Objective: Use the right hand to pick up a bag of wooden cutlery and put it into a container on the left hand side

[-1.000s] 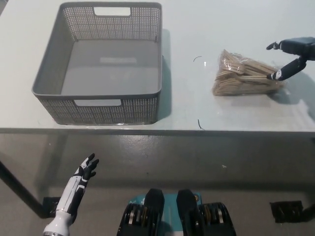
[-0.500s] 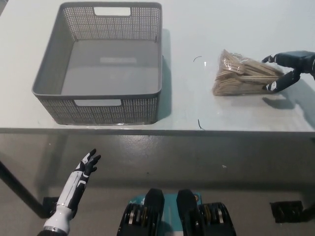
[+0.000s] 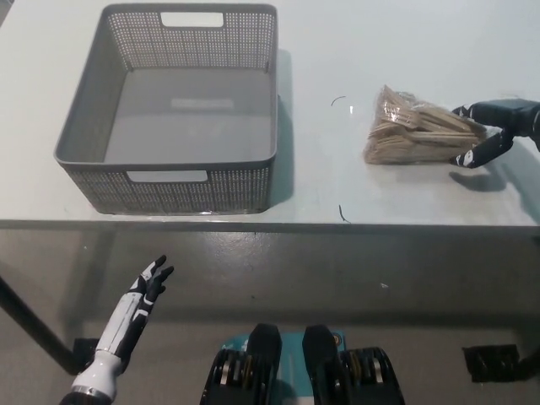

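One counter (image 3: 337,169) carries a grey basket (image 3: 169,192), left, and the bag of wooden cutlery (image 3: 413,131), right. Right hand (image 3: 498,122), arm cut off at frame edge, fingers splayed around the bag's right end; contact unclear. Left hand (image 3: 148,283) hangs low, fingers apart.

The black right hand (image 3: 498,125) is hovering at the right edge of the frame, above mid-height, holding its fingers apart and curving them toward picture left. The white left hand (image 3: 148,283) is resting at the lower left, fingers splayed, pointing up and right, gripping nothing.
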Robot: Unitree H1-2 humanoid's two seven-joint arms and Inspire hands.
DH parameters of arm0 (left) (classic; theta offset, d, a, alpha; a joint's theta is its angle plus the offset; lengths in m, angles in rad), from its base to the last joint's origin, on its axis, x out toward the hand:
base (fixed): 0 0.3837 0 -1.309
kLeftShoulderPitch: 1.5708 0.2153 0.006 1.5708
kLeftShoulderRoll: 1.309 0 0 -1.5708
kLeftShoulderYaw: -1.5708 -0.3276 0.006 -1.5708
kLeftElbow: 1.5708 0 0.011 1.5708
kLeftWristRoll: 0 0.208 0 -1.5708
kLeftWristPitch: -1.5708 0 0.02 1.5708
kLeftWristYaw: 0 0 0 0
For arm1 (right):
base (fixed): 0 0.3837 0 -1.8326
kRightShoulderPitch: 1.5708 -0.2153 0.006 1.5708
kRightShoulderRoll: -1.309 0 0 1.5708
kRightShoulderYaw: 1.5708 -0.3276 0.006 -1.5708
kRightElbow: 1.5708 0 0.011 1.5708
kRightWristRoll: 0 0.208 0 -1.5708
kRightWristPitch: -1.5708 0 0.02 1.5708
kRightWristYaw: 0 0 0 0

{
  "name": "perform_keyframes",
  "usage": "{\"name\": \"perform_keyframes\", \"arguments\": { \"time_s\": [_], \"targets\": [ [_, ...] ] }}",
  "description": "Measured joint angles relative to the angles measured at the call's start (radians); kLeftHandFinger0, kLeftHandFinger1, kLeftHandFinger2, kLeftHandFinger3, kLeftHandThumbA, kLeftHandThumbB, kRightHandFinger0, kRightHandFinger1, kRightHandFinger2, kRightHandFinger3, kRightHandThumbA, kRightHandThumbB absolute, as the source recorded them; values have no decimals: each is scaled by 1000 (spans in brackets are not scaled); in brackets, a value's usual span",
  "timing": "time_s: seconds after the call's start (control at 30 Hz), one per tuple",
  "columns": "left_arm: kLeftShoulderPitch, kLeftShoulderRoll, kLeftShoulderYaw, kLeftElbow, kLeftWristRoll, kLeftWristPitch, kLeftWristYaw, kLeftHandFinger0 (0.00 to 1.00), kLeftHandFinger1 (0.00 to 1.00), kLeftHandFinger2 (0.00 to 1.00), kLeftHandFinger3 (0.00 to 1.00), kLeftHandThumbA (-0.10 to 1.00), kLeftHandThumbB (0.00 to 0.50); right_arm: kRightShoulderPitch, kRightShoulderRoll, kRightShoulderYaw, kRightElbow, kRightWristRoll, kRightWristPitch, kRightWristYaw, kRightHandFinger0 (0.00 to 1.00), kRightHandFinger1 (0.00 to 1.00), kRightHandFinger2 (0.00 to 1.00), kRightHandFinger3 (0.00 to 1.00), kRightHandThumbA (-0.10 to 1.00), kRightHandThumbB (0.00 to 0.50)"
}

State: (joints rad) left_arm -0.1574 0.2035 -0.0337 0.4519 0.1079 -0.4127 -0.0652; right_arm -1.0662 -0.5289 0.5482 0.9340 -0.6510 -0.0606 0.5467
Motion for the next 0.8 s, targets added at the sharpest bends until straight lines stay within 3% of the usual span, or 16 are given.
{"name": "perform_keyframes", "arguments": {
  "time_s": [0.23, 0.37, 0.8],
  "targets": [
    [-1, 3, -15, 3, 9, -7, -1, 1000, 1000, 927, 1000, 982, 241, -3, 22, 0, 54, 0, -2, -28, 1000, 1000, 1000, 1000, 675, 500],
    [-1, 6, -18, 3, 12, -11, -3, 1000, 1000, 925, 1000, 970, 242, -11, 34, 1, 86, -1, -8, -46, 1000, 1000, 1000, 1000, 652, 500],
    [-4, 9, -37, 4, 18, -19, -5, 1000, 978, 899, 1000, 920, 241, -86, 99, 34, 247, -11, -39, -108, 1000, 1000, 1000, 1000, 734, 500]
  ]
}}
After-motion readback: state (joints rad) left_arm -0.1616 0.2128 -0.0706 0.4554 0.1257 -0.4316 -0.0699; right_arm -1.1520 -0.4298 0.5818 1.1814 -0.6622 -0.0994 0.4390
